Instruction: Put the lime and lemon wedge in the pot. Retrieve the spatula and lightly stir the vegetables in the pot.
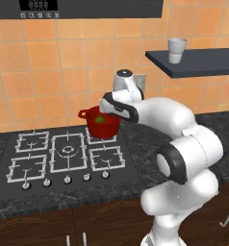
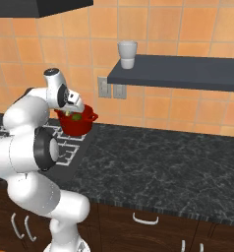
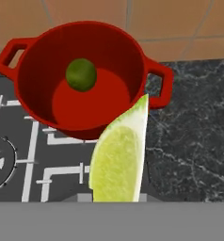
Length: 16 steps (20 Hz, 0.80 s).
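The red pot (image 3: pixel 128 52) stands on the back right burner of the hob, seen too in the left base view (image 1: pixel 103 129) and the right base view (image 2: pixel 77 127). The round green lime (image 3: pixel 81 74) lies on its bottom, toward the far left side. My gripper (image 1: pixel 111 108) hovers just above the pot's near right rim, shut on the yellowish-green lemon wedge (image 3: pixel 118 160). The wedge points toward the rim and hides my fingertips in the hand view. The spatula is out of view.
The gas hob (image 1: pixel 63 153) has several burners and a row of knobs in front. A dark shelf (image 2: pixel 188 71) on the tiled wall carries a pale grey cup (image 2: pixel 127 54). Dark stone counter (image 2: pixel 163 162) stretches to the right of the hob.
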Available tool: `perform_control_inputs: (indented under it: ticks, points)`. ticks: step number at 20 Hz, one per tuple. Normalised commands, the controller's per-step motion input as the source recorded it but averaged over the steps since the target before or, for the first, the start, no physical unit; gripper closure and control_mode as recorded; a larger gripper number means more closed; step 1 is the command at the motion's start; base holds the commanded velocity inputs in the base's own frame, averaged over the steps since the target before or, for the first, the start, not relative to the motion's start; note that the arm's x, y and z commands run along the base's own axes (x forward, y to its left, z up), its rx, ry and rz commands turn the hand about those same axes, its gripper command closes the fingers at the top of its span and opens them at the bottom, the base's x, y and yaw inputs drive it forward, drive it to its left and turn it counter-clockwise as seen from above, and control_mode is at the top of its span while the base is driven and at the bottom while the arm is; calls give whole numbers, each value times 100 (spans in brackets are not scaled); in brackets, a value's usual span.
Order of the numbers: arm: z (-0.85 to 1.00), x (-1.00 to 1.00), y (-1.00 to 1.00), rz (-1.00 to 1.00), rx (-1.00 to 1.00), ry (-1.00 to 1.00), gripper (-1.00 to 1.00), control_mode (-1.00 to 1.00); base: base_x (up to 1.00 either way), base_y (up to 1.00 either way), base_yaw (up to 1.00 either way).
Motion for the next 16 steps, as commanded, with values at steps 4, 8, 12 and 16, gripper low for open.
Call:
perform_control_inputs:
  ticks: [4, 8, 12, 16]
  points:
    - [-34, 55, 26, -2, 0, 0, 100, -100, 0, 0, 0]
    - [-46, 50, 11, -4, -3, 0, 100, -100, 0, 0, 0]
    - [-37, 44, 5, -4, -2, 0, 100, -100, 0, 0, 0]
    - [-28, 42, 0, -3, 0, -1, 100, -100, 0, 0, 0]
